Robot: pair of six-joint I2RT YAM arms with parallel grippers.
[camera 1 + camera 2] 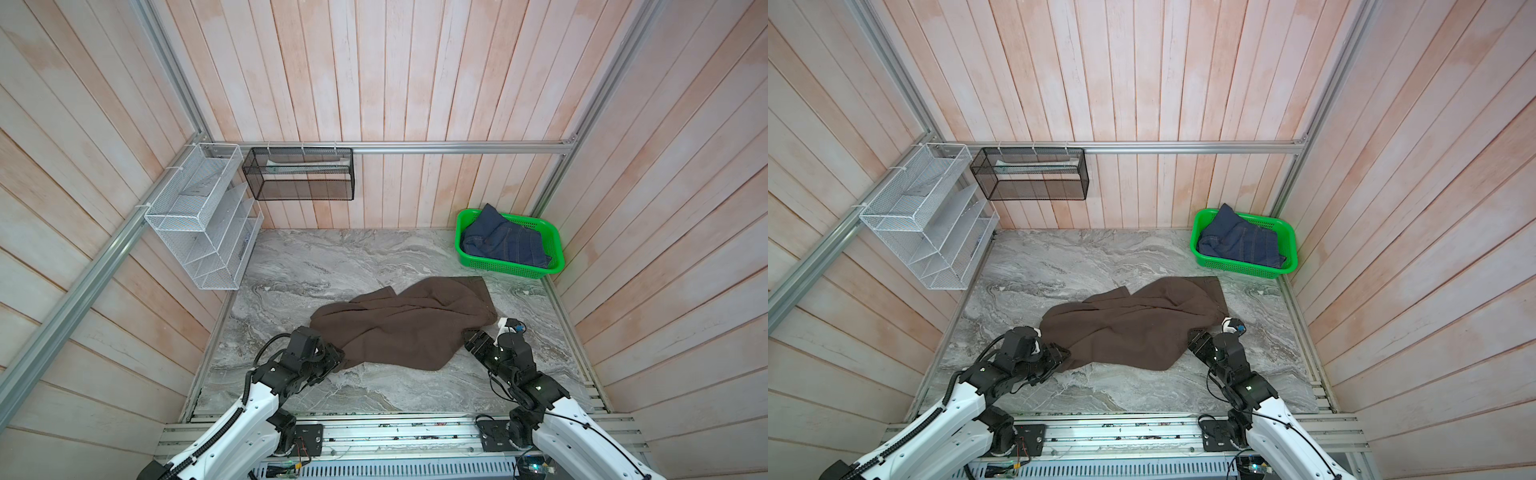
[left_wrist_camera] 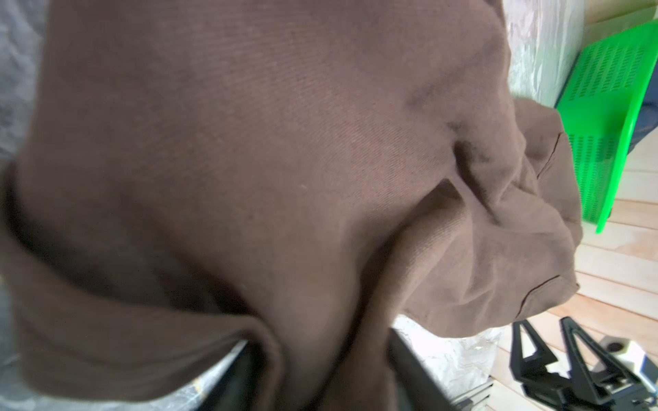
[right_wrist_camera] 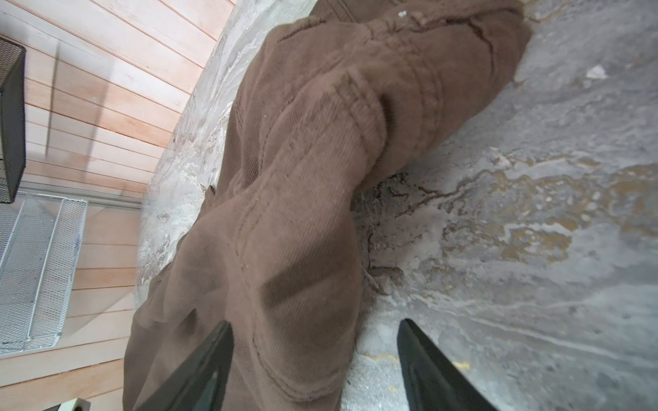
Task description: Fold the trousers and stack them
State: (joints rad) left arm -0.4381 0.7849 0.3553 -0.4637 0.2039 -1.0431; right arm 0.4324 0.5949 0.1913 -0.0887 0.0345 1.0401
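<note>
One marble tabletop [image 1: 332, 266], plank walls [image 1: 415, 83], crumpled trousers [image 1: 407, 324]

Light was even, soft and fairly bright from overhead, no hard glare; only faint shadow sat under the trousers [image 1: 409, 322] in both top views. Those views were sharp mid-frame, w/ wall planks [image 1: 374, 83] bowing toward the edges. My left wrist pic was blurred, cloth too close to focus, green basket [image 2: 612, 117] oversaturated. Right wrist pic was crisper, though my fingers [image 3: 203, 370] stayed soft.
</note>
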